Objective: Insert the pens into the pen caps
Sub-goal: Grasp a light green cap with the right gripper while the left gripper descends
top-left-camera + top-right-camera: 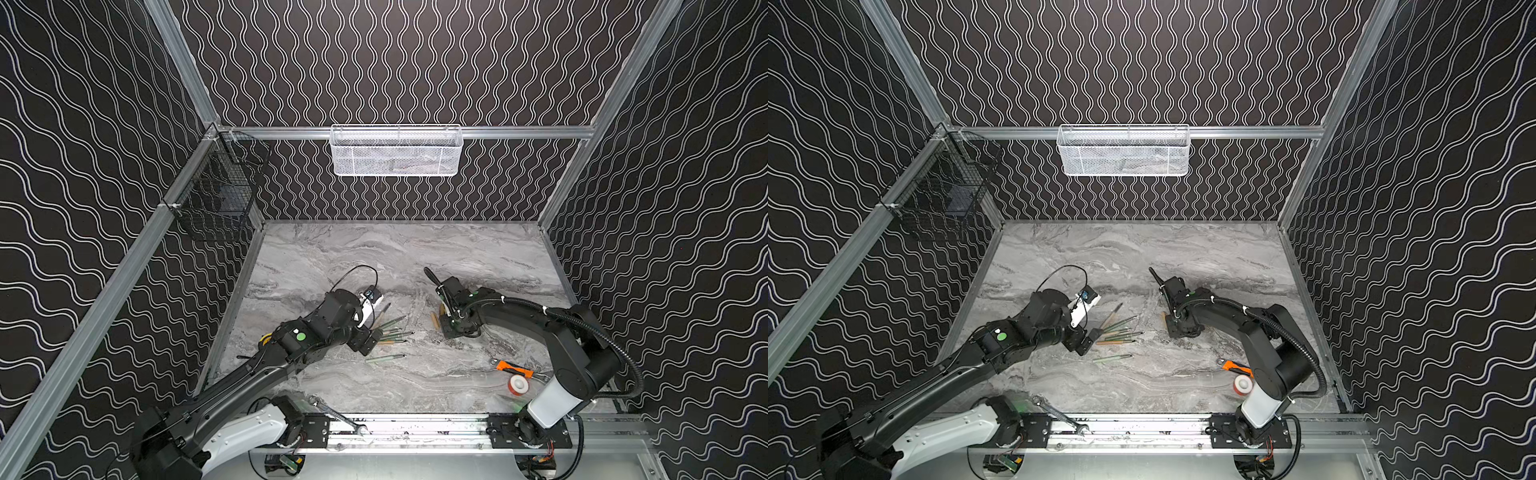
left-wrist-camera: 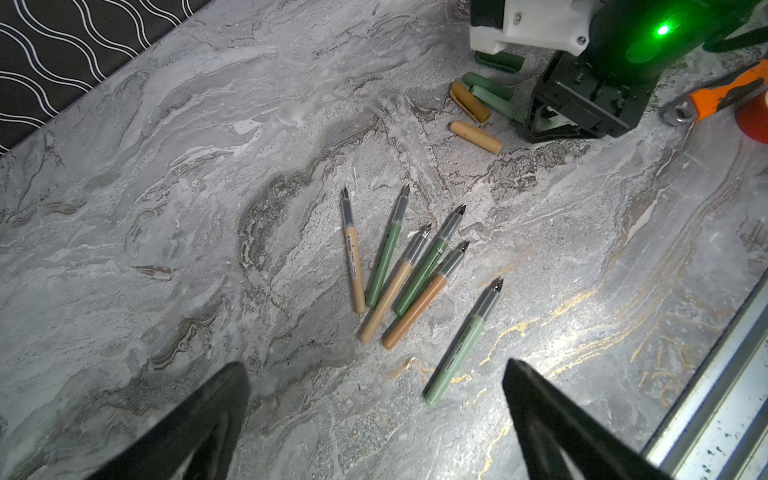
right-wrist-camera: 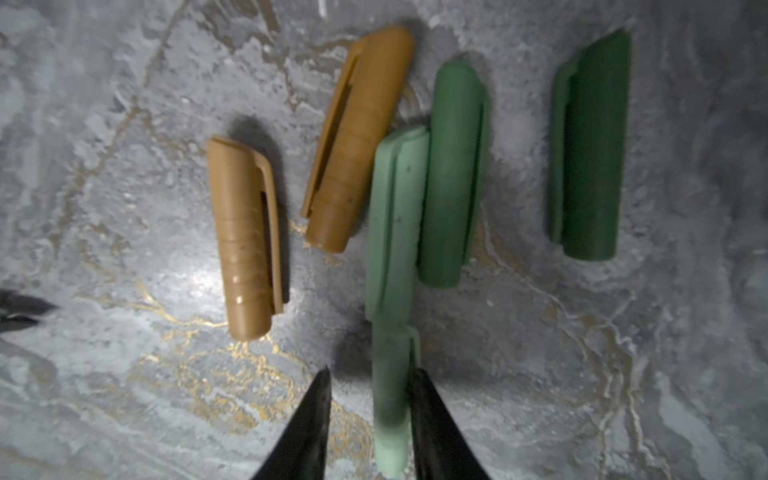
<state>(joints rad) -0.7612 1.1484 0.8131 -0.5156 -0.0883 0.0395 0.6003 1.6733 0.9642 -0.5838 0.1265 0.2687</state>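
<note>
1. Six pens (image 2: 399, 266) lie on the marble desk (image 1: 374, 257), left of middle in both top views. Five of them fan out with their barrel ends bunched near the left gripper (image 2: 372, 363). Their long axes run roughly across the desk, dark tips toward the pen caps (image 3: 357, 137).
2. The sixth, a pale green pen (image 2: 463, 345), lies apart from the fan, nearer the front rail, and points much the same way.
3. The left gripper's fingers (image 2: 224, 415) are spread wide and hold nothing. They hang just behind the barrel ends.
4. Six pen caps lie right of middle, roughly parallel to one another: two tan, two pale green, one mid green, and a dark green cap (image 3: 590, 145) a little apart.
5. The right gripper (image 3: 372, 370) has its fingers narrowed around one pale green cap (image 3: 390, 399), whose long axis runs between them. One finger touches its side, while a strip of desk shows between the other finger and the cap.
6. Bare marble separates the pens from the caps, and the back half of the desk is open up to the wall. An orange-handled tool (image 1: 513, 369) and a tape roll (image 1: 518, 385) sit near the right arm's base, and a wrench (image 1: 336, 415) lies at the front edge.
7. In the top views the right wrist hides the green caps, so only the tan caps (image 1: 435, 320) show. The near end of the cap between the fingers is blurred, and I cannot tell which end is its mouth.
</note>
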